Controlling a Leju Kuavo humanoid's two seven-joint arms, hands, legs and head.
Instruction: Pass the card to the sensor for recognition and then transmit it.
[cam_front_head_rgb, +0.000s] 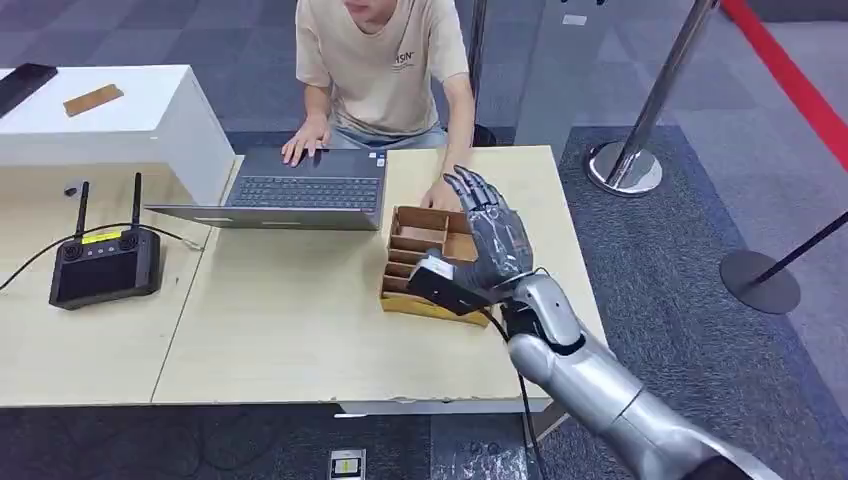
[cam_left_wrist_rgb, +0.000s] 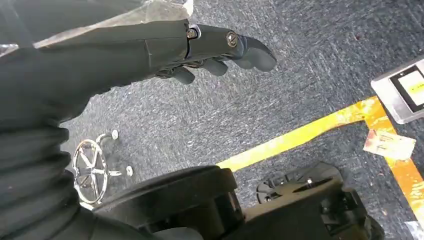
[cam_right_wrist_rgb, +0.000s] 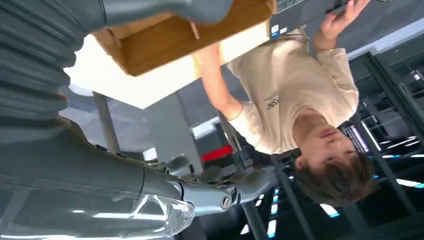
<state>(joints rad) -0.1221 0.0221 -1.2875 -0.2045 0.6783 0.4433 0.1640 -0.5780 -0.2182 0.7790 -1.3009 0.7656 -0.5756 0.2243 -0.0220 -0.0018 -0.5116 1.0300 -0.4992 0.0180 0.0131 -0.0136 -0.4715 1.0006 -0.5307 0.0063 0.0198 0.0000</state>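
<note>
Right robot hand (cam_front_head_rgb: 492, 232) empty, above wooden tray (cam_front_head_rgb: 425, 262)

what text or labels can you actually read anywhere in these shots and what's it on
Shirt print on the person's shirt: only "SN" reads, the rest is cut off or blurred.
Yellow label on the black controller: too small to read.
Stickers on the laptop: too small.
Floor device label: blurred.

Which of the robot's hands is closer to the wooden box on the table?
Right. The right hand hovers over the wooden box with fingers spread; the left hand hangs low, down over the carpet, away from the table.
</note>
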